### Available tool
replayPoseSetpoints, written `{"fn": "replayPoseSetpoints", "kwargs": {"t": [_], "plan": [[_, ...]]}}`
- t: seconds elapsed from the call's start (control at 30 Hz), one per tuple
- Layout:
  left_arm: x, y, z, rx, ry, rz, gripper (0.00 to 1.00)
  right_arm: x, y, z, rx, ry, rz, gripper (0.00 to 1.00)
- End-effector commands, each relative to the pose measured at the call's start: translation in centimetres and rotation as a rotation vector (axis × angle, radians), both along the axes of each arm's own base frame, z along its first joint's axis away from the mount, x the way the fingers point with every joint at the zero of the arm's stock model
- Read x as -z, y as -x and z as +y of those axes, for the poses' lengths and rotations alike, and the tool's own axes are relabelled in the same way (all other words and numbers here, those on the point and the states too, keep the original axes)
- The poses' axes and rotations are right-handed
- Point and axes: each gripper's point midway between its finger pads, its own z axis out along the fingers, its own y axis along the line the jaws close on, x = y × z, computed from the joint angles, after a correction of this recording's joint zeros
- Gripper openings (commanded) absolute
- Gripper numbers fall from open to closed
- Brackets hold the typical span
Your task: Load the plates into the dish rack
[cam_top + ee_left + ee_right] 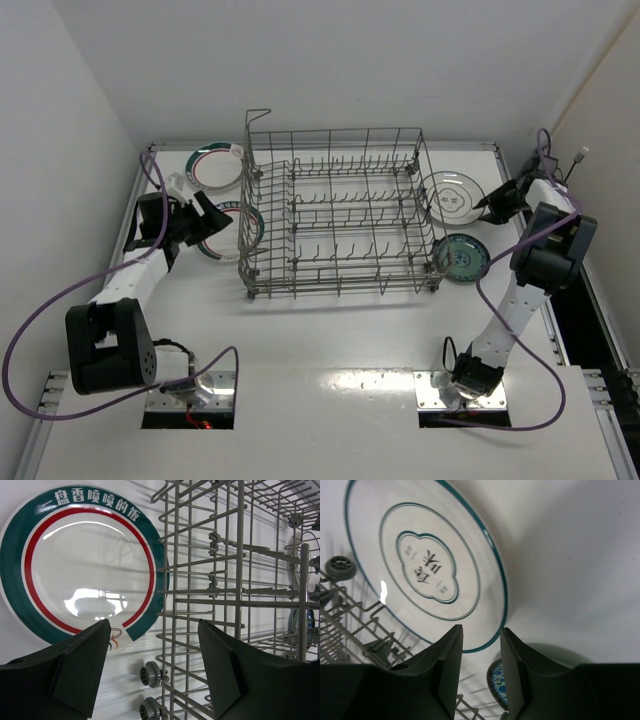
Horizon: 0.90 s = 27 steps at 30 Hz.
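Left gripper [154,626] jaws wide apart; banded plate [85,565] ahead-left, unheld. Right gripper [480,630] jaws narrowly apart at ringed plate [425,565] rim, contact unclear; we judge edge pinch intended.

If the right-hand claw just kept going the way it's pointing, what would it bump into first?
Most likely the near rim of the white plate with the thin teal ring, right ahead of the right gripper; exact gap unclear.

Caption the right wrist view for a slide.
Right claw, slightly parted, at the rim of the white plate, dish rack alongside.
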Motion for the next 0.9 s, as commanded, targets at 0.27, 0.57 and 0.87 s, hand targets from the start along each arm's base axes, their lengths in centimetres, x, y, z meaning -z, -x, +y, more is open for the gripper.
{"fn": "replayPoseSetpoints", "kwargs": {"t": [0.27, 0.57, 0.87], "plan": [[-2.4, -1.2, 0.0, 0.017, -0.023, -0.076, 0.68, 2.3, 0.8, -0.9, -0.019, 0.038, 0.067, 0.33], [-2.5, -1.3, 0.2, 0.009, -0.028, -0.075, 0.68, 5.1, 0.8, -0.4, -0.029, 0.016, 0.112, 0.3], [-2.5, -1.3, 0.3, 0.001, -0.033, -0.075, 0.68, 6.0, -0.5, -0.2, -0.065, -0.01, 0.079, 0.11]]}}
